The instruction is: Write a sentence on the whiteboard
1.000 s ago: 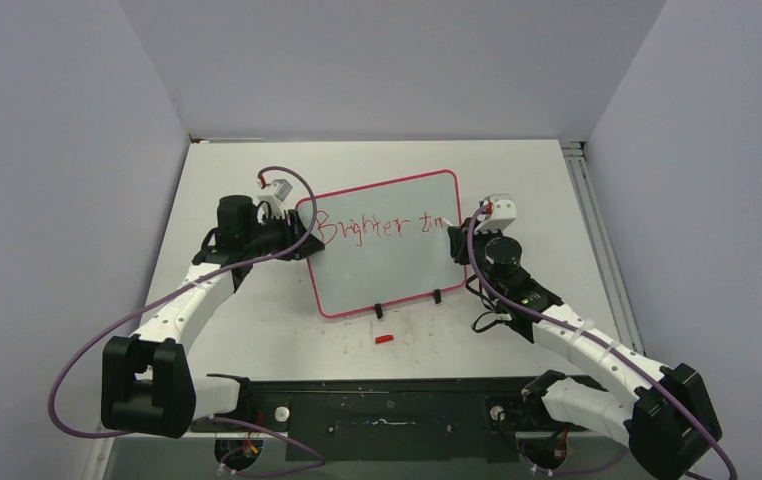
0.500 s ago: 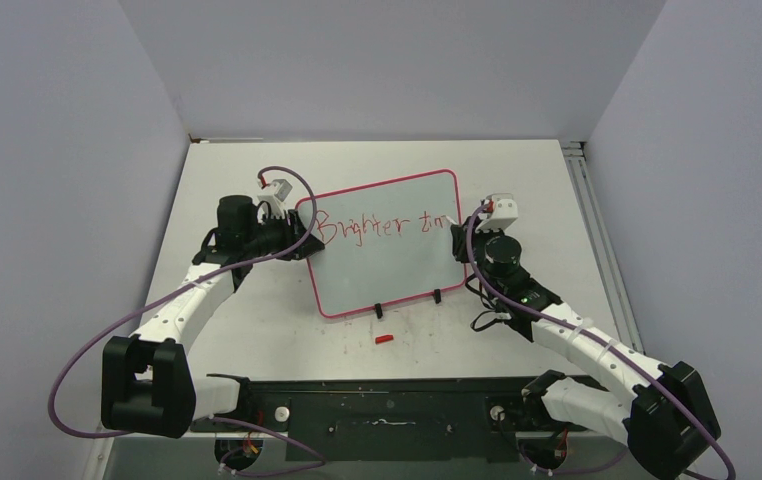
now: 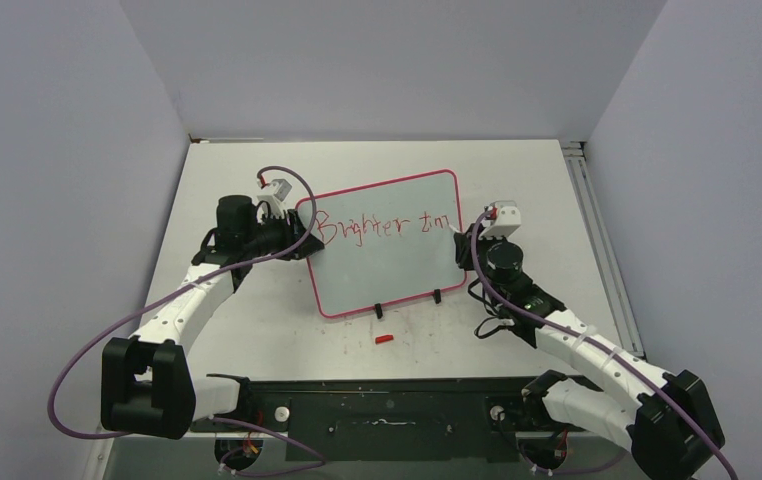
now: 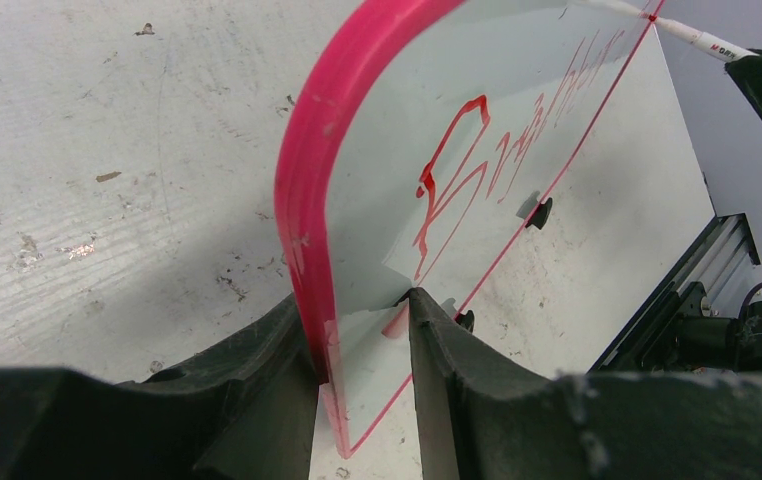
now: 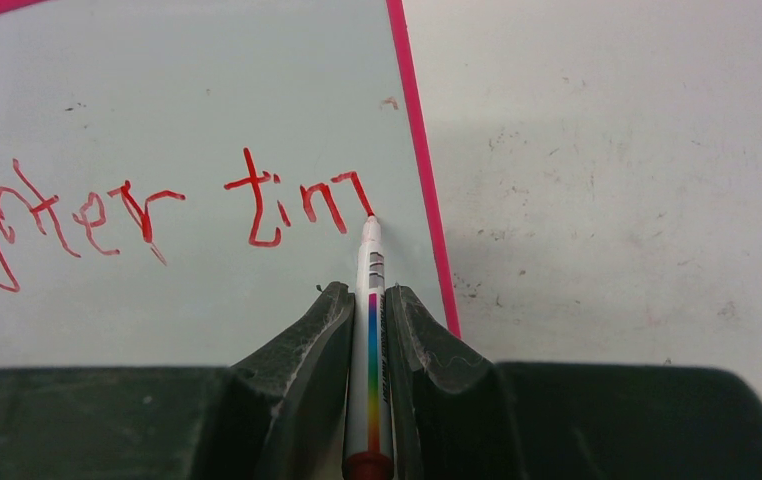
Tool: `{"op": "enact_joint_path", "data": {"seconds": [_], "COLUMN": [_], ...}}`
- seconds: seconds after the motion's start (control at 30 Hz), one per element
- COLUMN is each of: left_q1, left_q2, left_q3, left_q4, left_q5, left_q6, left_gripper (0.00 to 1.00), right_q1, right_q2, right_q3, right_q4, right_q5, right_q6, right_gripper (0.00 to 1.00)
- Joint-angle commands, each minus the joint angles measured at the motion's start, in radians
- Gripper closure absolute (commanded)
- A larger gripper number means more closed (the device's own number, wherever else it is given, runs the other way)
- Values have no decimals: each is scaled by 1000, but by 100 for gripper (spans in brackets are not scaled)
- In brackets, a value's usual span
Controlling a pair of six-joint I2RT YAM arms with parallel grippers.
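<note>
The whiteboard point(image 3: 387, 275), pink-framed and propped on small black feet, stands mid-table. Red lettering of the sentence point(image 3: 382, 226) runs along its top and reads "Brighter tim". My left gripper point(image 3: 302, 245) is shut on the board's left edge; in the left wrist view its fingers point(image 4: 357, 300) clamp the pink frame point(image 4: 307, 200). My right gripper point(image 5: 369, 292) is shut on a white marker point(image 5: 370, 330) with a rainbow stripe. The marker's tip touches the board at the end of the "m" point(image 5: 342, 200), close to the right frame. The right gripper point(image 3: 460, 240) sits at the board's right edge.
A small red cap point(image 3: 385, 339) lies on the table in front of the board. The board's black feet point(image 3: 379, 311) point toward the arms. A metal rail point(image 3: 597, 230) runs along the table's right side. Grey walls enclose three sides.
The right gripper has slid slightly toward the near side with the marker, adding the last stroke of the "m". The left gripper and the board have not moved.
</note>
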Motion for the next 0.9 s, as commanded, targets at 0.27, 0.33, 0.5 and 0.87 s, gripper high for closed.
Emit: {"op": "enact_joint_path", "data": {"seconds": [0.27,0.33,0.5,0.87], "left_q1": [2,3,3,3], "left_q2": [-34,-32,-37,-31], "left_q3": [31,30,31,32], "left_q4": [44,44,41,40], "left_q5": [6,4,4,3], "left_q6": [4,4,5,7], "left_gripper": [66,67,66,66], "right_q1": [-5,-5,-9,-18], "right_q2": [-72,-79,-66,-16], "right_q3": [-5,13,37,51], "right_q4": [-18,-26,-22,41], "right_q5": [12,11,2,-2], "right_q6": [32,29,12,-11], "right_gripper": [95,95,95,95]}}
